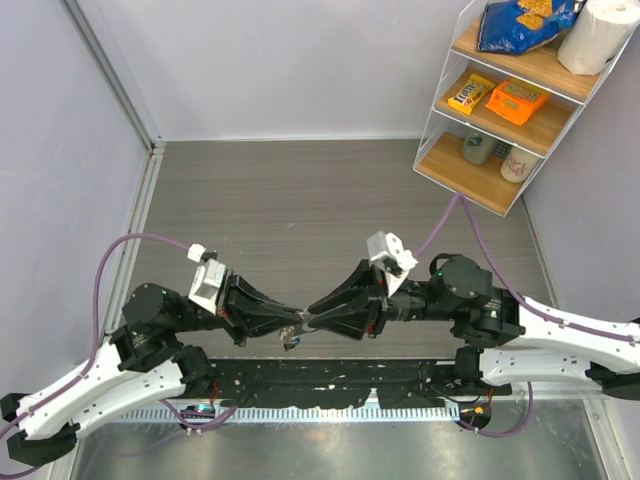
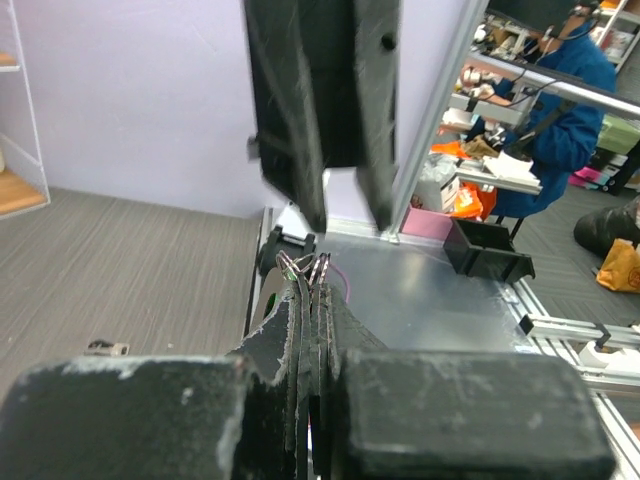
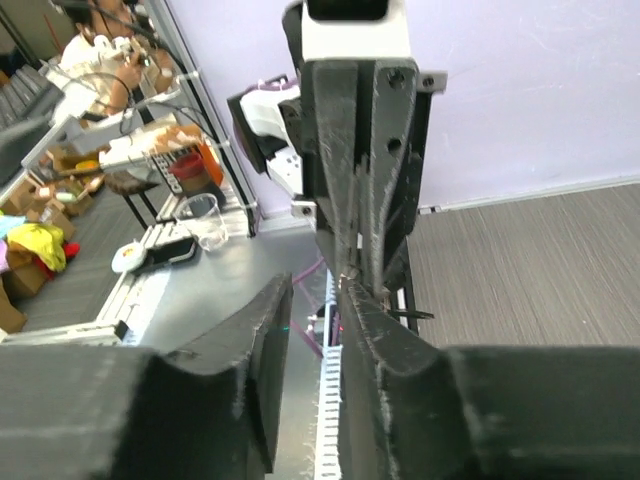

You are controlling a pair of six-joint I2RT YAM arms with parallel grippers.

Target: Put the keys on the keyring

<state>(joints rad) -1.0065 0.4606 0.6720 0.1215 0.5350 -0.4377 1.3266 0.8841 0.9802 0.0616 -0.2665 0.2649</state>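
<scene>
My left gripper (image 1: 298, 320) and right gripper (image 1: 314, 321) meet tip to tip above the table's near edge. In the left wrist view the left gripper (image 2: 311, 278) is shut on the keyring (image 2: 297, 264), whose thin silvery wire loops stick out past the fingertips, with a speck of green beside them. A small silvery key (image 1: 292, 342) hangs below the left tips. The right gripper (image 3: 315, 287) is open, and one finger (image 3: 372, 330) touches the left gripper's tips. It shows from the front in the left wrist view (image 2: 340, 190). Other keys are hidden.
A small flat metal piece (image 2: 105, 347), maybe a key, lies on the grey wood table (image 1: 300, 200). A white wire shelf (image 1: 510, 100) with snacks, cups and a paper roll stands at the back right. A black rail (image 1: 330, 385) runs along the near edge.
</scene>
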